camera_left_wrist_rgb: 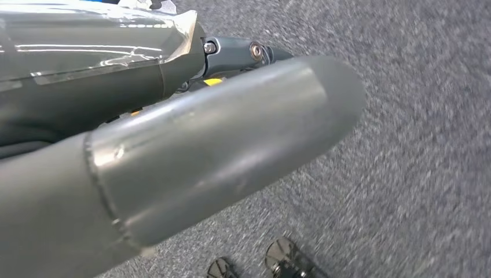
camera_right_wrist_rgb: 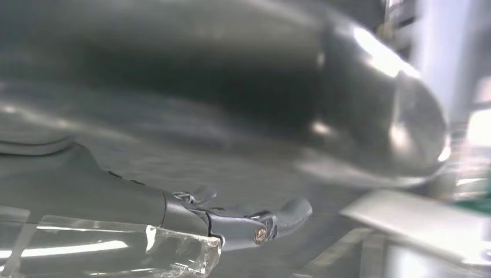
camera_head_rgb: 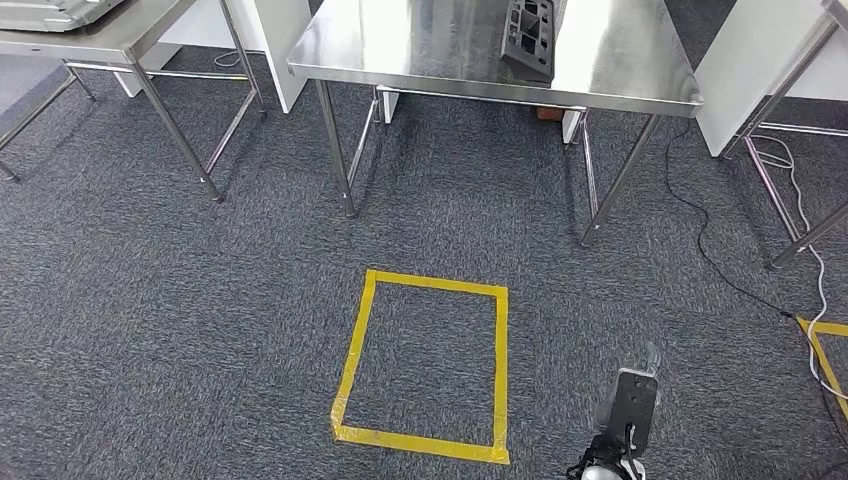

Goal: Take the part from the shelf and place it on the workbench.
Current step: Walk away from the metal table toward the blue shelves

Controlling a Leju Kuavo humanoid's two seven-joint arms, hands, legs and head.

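Grey and dark, the right hand (camera_head_rgb: pixel 628 400) hangs low over the carpet (camera_head_rgb: pixel 200 330), fingers loosely extended, holding nothing. Left hand (camera_left_wrist_rgb: pixel 173 156) likewise holds nothing. Black ribbed part (camera_head_rgb: pixel 530 35) lies at the steel counter's (camera_head_rgb: pixel 420 50) near edge.

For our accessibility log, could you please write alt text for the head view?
A steel table holding a dark part stands ahead on grey carpet, with a yellow tape square on the floor before it. The right robot hand hangs low at the lower right.
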